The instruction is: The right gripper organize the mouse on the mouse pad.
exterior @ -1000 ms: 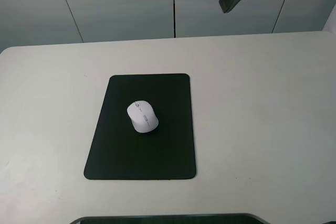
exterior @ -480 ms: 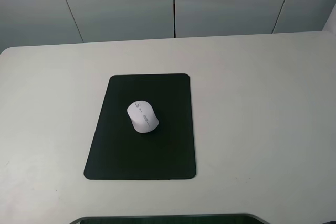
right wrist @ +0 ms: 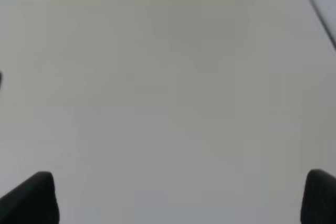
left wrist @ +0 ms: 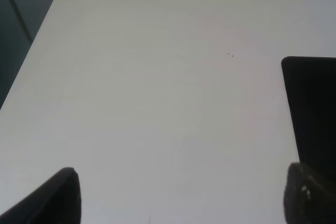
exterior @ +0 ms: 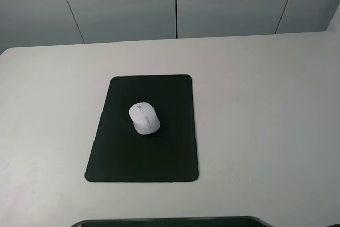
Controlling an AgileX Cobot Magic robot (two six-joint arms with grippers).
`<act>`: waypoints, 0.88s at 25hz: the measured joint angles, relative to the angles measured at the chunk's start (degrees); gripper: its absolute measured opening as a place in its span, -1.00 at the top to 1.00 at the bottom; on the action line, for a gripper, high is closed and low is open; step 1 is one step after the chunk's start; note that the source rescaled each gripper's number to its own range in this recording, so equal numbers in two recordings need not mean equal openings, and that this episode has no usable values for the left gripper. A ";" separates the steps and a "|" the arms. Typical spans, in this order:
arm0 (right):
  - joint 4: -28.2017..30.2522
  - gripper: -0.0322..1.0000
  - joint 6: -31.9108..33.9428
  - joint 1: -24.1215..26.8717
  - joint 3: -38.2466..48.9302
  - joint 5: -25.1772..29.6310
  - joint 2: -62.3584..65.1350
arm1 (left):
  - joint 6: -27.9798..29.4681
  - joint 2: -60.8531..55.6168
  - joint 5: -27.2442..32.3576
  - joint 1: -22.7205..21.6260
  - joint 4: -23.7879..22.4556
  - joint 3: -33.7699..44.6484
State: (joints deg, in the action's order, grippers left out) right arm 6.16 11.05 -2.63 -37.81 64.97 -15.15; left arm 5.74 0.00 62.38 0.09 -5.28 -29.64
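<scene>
Your right gripper (right wrist: pixel 178 198) hangs spread wide over bare table (exterior: pixel 265 104) (holding nothing); the mouse (exterior: pixel 144 118) sits mid mouse pad (exterior: pixel 122 158), unobstructed.

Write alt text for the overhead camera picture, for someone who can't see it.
A white mouse sits on a black mouse pad, a little above the pad's middle and angled slightly. The pad lies on a pale table with grey wall panels behind. No robot arm or gripper shows in this view.
</scene>
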 joint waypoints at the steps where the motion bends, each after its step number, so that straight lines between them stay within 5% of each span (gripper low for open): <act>1: -0.37 -0.98 -0.54 0.27 0.24 0.16 2.17 | 0.00 0.00 0.00 0.00 0.00 0.00; 8: -1.35 -0.98 -1.29 0.38 3.55 0.87 14.31 | 0.00 0.00 0.00 0.00 0.00 0.00; 22: -3.32 -0.98 -2.57 0.38 8.46 -1.70 15.22 | 0.11 0.00 0.00 0.00 0.00 0.00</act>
State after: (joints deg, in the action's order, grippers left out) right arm 2.84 8.48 -2.25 -29.36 63.27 0.07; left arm 5.85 0.00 62.38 0.09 -5.28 -29.64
